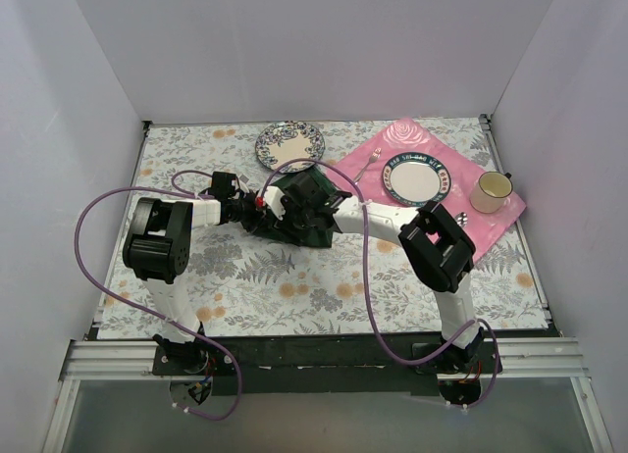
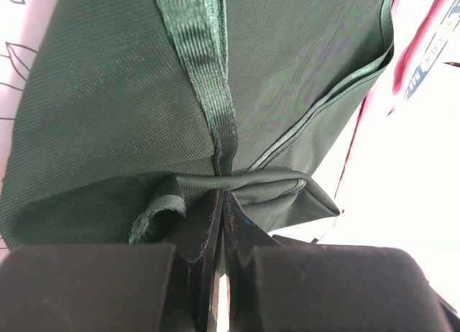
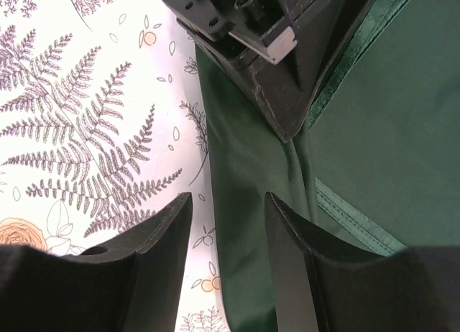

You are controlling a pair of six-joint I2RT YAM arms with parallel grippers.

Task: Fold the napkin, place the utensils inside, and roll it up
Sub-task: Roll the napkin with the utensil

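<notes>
Two arms met over the dark green napkin (image 1: 319,232) mid-table (image 1: 294,286), beside the pink placemat (image 1: 407,134), in the top view. From the left wrist, the left pincer (image 2: 220,206) was clamped on a bunched napkin fold. From the right wrist, the right pincer (image 3: 228,217) stood apart above the napkin's edge.

On your fern-print table (image 1: 294,286) you see, lying directly, a dark green napkin (image 1: 316,186), a blue-patterned plate (image 1: 289,144) and a pink rose placemat (image 1: 407,134).
</notes>
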